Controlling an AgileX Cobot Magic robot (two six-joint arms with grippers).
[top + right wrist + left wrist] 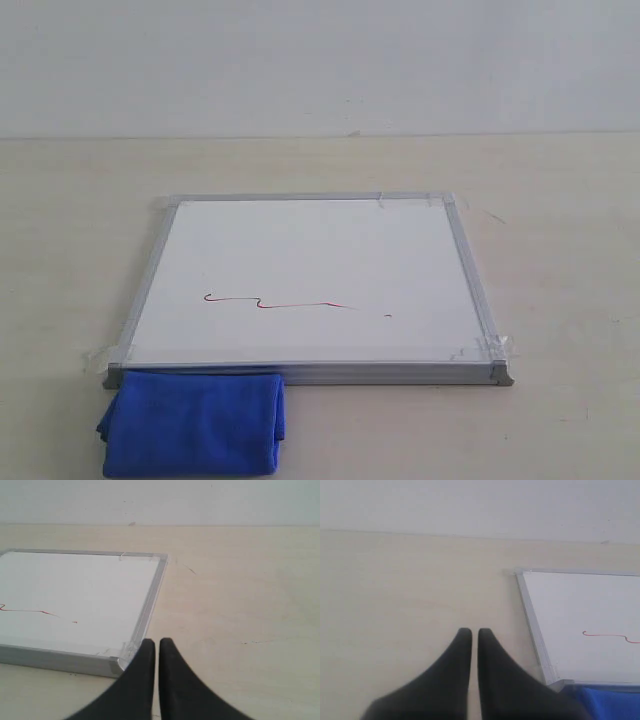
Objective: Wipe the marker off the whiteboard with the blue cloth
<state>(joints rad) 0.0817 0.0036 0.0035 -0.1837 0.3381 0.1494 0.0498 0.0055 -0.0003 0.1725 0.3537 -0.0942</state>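
Note:
The whiteboard (300, 250) lies flat on the table in the exterior view, with a thin wavy dark-red marker line (275, 301) and a small dot (388, 316) on its near half. The blue cloth (195, 422) lies folded against the board's near left corner. Neither arm shows in the exterior view. My left gripper (471, 632) is shut with nothing in it, above bare table beside the whiteboard (580, 615), and the blue cloth (610, 704) shows at the frame's edge. My right gripper (154, 642) is shut and empty, next to a corner of the whiteboard (75, 595).
The pale wooden table (560, 270) surrounds the board on all sides, with a white wall (320, 60) behind it. Clear tape (480, 350) holds the board's corners to the table.

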